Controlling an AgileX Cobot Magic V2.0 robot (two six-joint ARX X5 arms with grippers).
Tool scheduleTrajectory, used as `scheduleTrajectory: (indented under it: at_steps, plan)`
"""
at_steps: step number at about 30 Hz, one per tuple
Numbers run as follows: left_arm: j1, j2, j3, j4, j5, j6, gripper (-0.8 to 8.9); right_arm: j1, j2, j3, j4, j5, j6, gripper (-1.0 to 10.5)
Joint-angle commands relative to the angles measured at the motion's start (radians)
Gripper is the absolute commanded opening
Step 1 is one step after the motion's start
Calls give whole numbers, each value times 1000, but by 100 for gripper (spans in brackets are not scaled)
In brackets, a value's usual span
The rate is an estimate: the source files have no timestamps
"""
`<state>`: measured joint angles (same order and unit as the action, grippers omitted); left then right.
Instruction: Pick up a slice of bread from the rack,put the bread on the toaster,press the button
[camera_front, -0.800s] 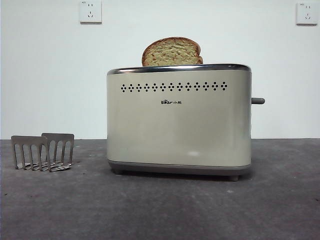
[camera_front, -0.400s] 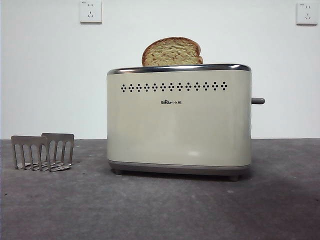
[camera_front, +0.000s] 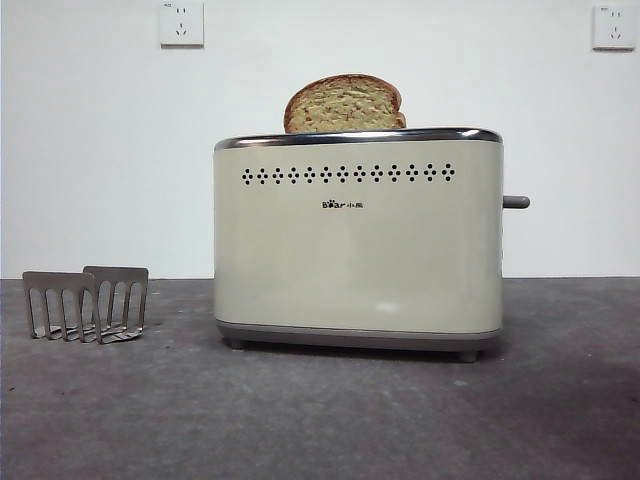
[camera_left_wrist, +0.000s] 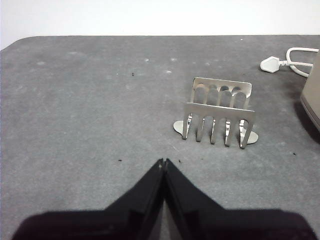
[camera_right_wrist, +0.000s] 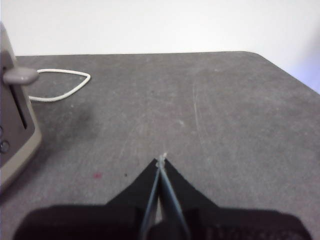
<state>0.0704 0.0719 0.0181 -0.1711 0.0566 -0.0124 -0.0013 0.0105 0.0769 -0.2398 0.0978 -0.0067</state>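
The cream toaster (camera_front: 358, 240) stands mid-table. The brown slice of bread (camera_front: 344, 104) stands upright in its top slot, its domed top sticking out. The grey button (camera_front: 515, 202) juts from the toaster's right end; it also shows in the right wrist view (camera_right_wrist: 20, 75), high in its slot. The small metal rack (camera_front: 86, 303) stands empty left of the toaster, and in the left wrist view (camera_left_wrist: 219, 119). My left gripper (camera_left_wrist: 164, 161) is shut and empty, short of the rack. My right gripper (camera_right_wrist: 161, 160) is shut and empty, off to the side of the toaster's button end (camera_right_wrist: 15, 125). Neither arm shows in the front view.
Two white wall sockets (camera_front: 181, 22) (camera_front: 613, 27) are on the back wall. A white plug and cable (camera_left_wrist: 280, 62) lie behind the rack, and the cable (camera_right_wrist: 60, 87) loops behind the toaster. The table's far edge and a rounded corner (camera_right_wrist: 260, 56) show.
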Motion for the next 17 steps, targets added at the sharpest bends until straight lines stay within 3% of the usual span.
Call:
scheduleTrajectory:
  at_steps: [1, 10, 14, 17]
  plan:
    - [3, 0, -10, 7, 3, -10, -4, -1, -3, -31, 8, -2, 6, 0]
    - [3, 0, -10, 7, 3, -10, -4, -1, -3, -63, 57, -10, 0, 0]
    - [3, 0, -10, 7, 3, -10, -4, 0, -3, -63, 57, -16, -61, 0]
    - [3, 0, -10, 7, 3, -10, -4, 0, -3, -63, 57, -19, -66, 0]
